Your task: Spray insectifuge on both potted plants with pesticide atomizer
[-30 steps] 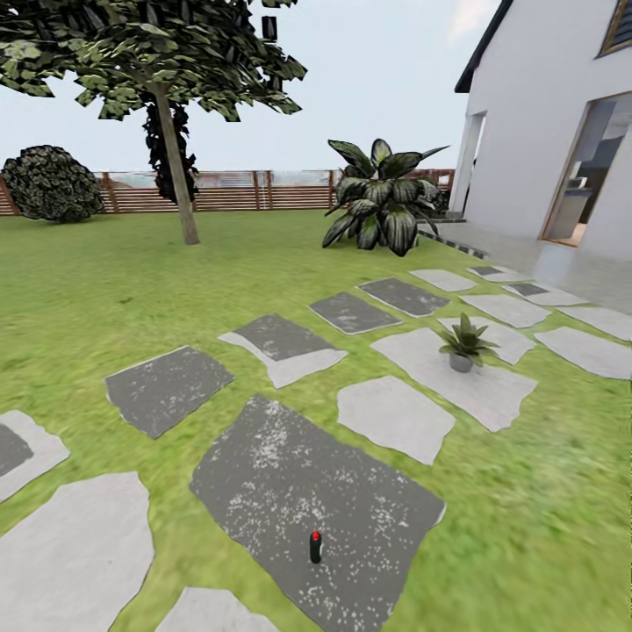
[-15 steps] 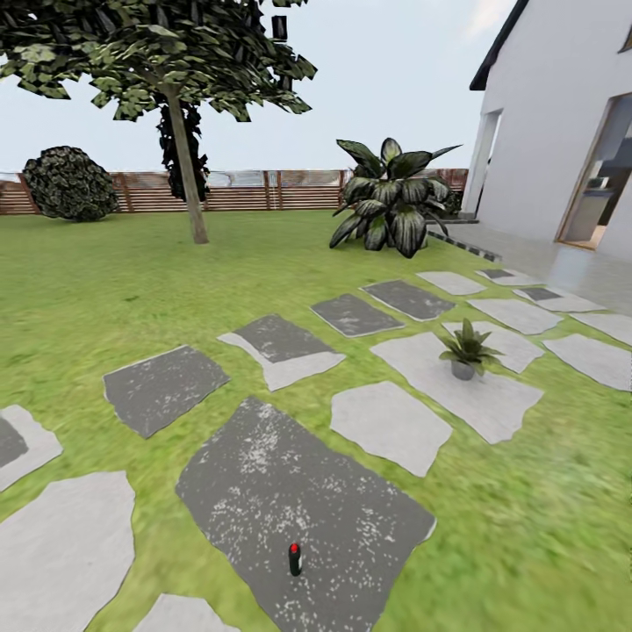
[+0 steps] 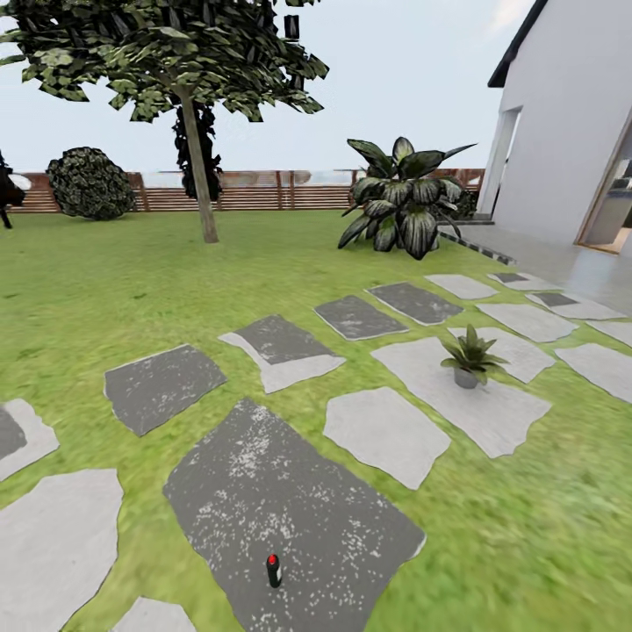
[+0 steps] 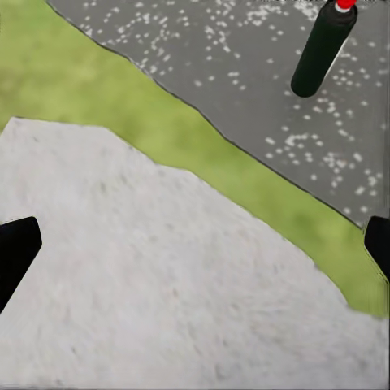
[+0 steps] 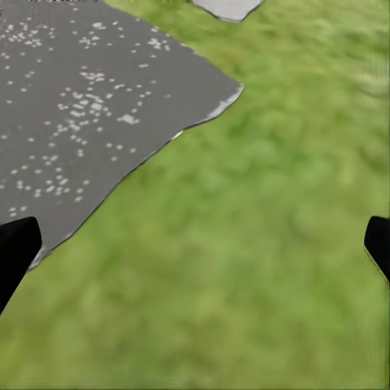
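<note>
Plainly both grippers hang with jaws wide apart and empty, ready for pickup: the pesticide atomizer stands upright on a dark speckled stone, well ahead of the left gripper, untouched.

The dark pesticide atomizer with a red top is stood upright on a dark stone; 1 potted plant is set on a pale stone.
</note>
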Robot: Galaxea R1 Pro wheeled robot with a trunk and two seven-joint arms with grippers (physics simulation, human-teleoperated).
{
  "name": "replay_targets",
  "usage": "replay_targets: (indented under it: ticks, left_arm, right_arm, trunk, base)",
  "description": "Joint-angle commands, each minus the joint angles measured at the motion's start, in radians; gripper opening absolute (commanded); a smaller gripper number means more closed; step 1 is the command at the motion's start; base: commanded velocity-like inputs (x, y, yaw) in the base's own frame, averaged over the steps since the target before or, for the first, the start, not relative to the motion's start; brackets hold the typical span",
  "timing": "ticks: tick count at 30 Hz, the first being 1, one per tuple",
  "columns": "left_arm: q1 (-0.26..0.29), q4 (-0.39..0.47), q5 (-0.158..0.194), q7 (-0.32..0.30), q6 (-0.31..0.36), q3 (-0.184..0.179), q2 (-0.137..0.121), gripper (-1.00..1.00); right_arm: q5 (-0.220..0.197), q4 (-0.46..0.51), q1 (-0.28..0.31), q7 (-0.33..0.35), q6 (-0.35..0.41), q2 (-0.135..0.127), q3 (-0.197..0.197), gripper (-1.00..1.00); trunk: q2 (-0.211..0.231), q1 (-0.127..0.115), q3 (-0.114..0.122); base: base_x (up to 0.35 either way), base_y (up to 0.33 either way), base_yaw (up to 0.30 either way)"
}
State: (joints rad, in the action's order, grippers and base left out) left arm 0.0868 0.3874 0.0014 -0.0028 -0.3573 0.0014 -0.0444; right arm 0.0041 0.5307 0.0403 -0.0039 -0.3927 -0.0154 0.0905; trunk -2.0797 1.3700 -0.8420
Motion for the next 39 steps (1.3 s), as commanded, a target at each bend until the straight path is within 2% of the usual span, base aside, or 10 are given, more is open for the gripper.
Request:
replay_targets:
  ticks: [1,13,22,26,27,29,30,32,35,39]
  left_arm:
    - [0.001,-0.001,0.0,0.0,-0.003,0.0,0.0,1.0]
    - [0.001,-0.001,0.002,0.0,-0.004,0.003,-0.002,1.0]
    - [0.0,0.0,0.008,0.001,-0.005,0.007,-0.025,1.0]
    - [0.01,0.004,0.014,0.005,0.001,0.016,-0.026,1.0]
    - [0.019,0.009,0.017,0.006,0.006,0.022,-0.023,1.0]
    - [0.092,0.018,0.02,0.006,0.013,0.031,-0.016,1.0]
    - [0.137,0.014,0.021,0.006,0.015,0.033,-0.017,1.0]
    - [0.178,0.012,0.021,0.006,0.019,0.034,-0.019,1.0]
    - [0.24,0.011,0.02,0.002,0.041,0.034,-0.019,1.0]
    - [0.313,0.011,0.017,-0.003,0.134,0.033,-0.02,1.0]
  right_arm:
    - [0.001,-0.001,0.001,-0.001,-0.003,0.0,0.001,1.0]
    - [0.001,-0.004,0.0,-0.001,-0.003,0.0,0.001,1.0]
    - [-0.001,-0.004,0.001,0.0,-0.003,0.001,0.002,1.0]
    - [0.003,-0.01,0.001,0.003,-0.003,-0.004,0.001,1.0]
    - [0.004,-0.007,0.001,0.004,-0.002,-0.005,0.001,1.0]
    - [0.005,0.026,0.002,0.003,-0.003,-0.007,-0.001,1.0]
    - [0.005,0.077,0.009,0.003,-0.001,-0.007,-0.002,1.0]
    - [0.005,0.138,0.024,0.002,0.003,-0.006,-0.004,1.0]
    - [0.006,0.217,0.069,0.001,0.017,-0.001,-0.005,1.0]
    - [0.007,0.259,0.17,-0.001,0.092,0.001,-0.006,1.0]
  trunk:
    - [0.0,0.0,-0.001]
    - [0.0,0.0,-0.001]
    - [0.0,0.0,-0.001]
    - [0.0,0.0,-0.001]
    - [0.0,0.0,-0.001]
    - [0.0,0.0,-0.001]
    - [0.0,0.0,-0.001]
    - [0.0,0.0,-0.001]
    - [0.0,0.0,-0.001]
    - [0.0,0.0,-0.001]
  base:
    - [0.097,-0.267,0.263]
    - [0.105,-0.237,0.255]
    - [0.089,-0.095,0.045]
    - [0.004,-0.004,0.001]
    - [0.001,-0.001,0.0]
    - [0.0,0.0,0.0]
    - [0.0,0.0,0.0]
    - [0.0,0.0,0.0]
    - [0.0,0.0,0.0]
    - [0.0,0.0,0.0]
